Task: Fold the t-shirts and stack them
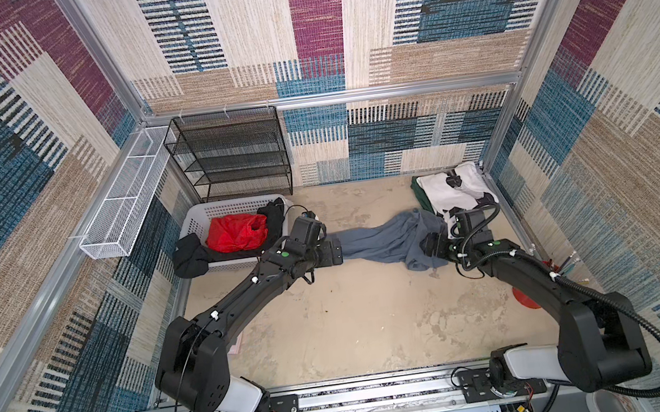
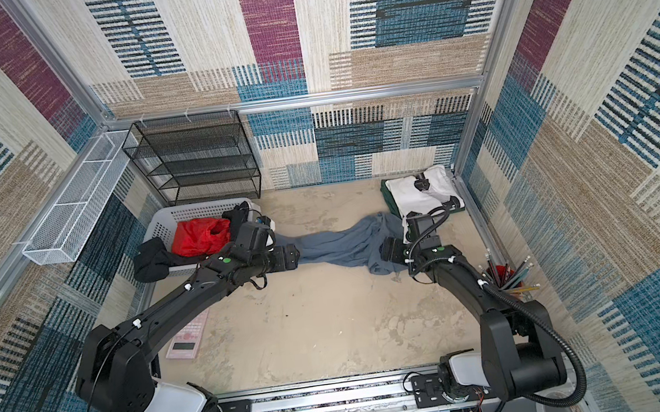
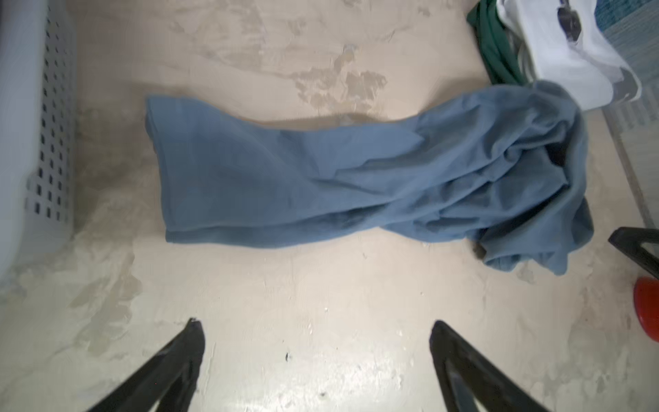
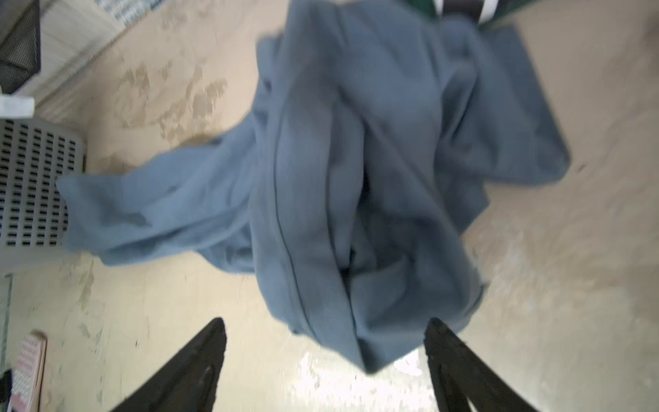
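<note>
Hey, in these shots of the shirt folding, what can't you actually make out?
Green shirt: mostly under the white shirt in both top views; its fold is hidden.
Grey shirt: blurred in the right wrist view; its bunched end hides the sleeves.
Black cloth over the basket rim: garment type unclear.

Cnt: 3 t-shirts, i.e. 1 grey tee (image 1: pixel 382 239), 1 white tee (image 1: pixel 450 192), 1 green tee (image 1: pixel 420 195); 1 basket (image 1: pixel 232 204), 1 mesh rack (image 1: pixel 231 154), 1 wire tray (image 1: pixel 126 195), 1 calc (image 2: pixel 187 335), 1 pencil cup (image 2: pixel 502 273).
</note>
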Tool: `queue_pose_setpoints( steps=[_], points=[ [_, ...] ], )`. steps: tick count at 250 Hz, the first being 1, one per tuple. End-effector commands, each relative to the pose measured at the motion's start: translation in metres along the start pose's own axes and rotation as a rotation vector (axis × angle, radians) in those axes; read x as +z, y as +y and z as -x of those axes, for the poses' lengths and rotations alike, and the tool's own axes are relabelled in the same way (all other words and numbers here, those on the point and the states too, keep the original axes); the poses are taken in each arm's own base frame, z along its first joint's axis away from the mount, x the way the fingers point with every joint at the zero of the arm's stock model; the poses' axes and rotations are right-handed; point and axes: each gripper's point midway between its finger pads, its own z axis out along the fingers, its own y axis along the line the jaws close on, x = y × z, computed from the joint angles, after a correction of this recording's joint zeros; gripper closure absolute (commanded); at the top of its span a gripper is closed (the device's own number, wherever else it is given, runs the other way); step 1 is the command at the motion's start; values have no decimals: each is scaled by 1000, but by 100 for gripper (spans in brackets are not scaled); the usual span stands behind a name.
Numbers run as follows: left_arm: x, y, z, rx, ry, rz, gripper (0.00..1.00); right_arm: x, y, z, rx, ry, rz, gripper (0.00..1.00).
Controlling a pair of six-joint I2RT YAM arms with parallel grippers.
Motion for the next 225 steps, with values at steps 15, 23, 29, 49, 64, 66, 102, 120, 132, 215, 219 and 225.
queue_pose_setpoints(
  steps=[15, 23, 29, 49, 64, 66, 102, 120, 132, 215, 219, 225],
  points=[
    [9, -13, -18, -35, -3, -93, 5, 15, 14, -41, 65, 85, 126, 19],
    [11, -14, -20, -41, 0, -100, 5, 20, 14, -47, 75, 97, 127, 19],
    [13, -14, -23, -45, 4, -103, 5, 23, 14, -50, 80, 102, 127, 19],
    [18, -14, -27, -50, 18, -106, 6, 35, 18, -54, 86, 116, 138, 18],
    [20, -14, -28, -51, 25, -106, 6, 43, 19, -51, 88, 115, 125, 17],
    [20, -15, -29, -51, 27, -107, 6, 44, 20, -50, 87, 113, 125, 17],
    [20, -15, -29, -56, 26, -109, 6, 56, 12, -28, 76, 53, 39, 24],
    [18, -18, -29, -60, 29, -124, 6, 58, 0, -13, 41, -6, -81, 26],
    [17, -20, -29, -64, 31, -136, 6, 58, -4, -6, 27, -26, -127, 28],
    [17, -13, -37, -60, 44, -108, 8, 66, 11, 12, -60, 0, -109, 90],
    [17, -13, -38, -62, 42, -111, 8, 64, 13, 14, -61, -5, -107, 93],
    [17, -13, -38, -63, 39, -114, 8, 60, 15, 17, -65, -10, -104, 96]
  ],
)
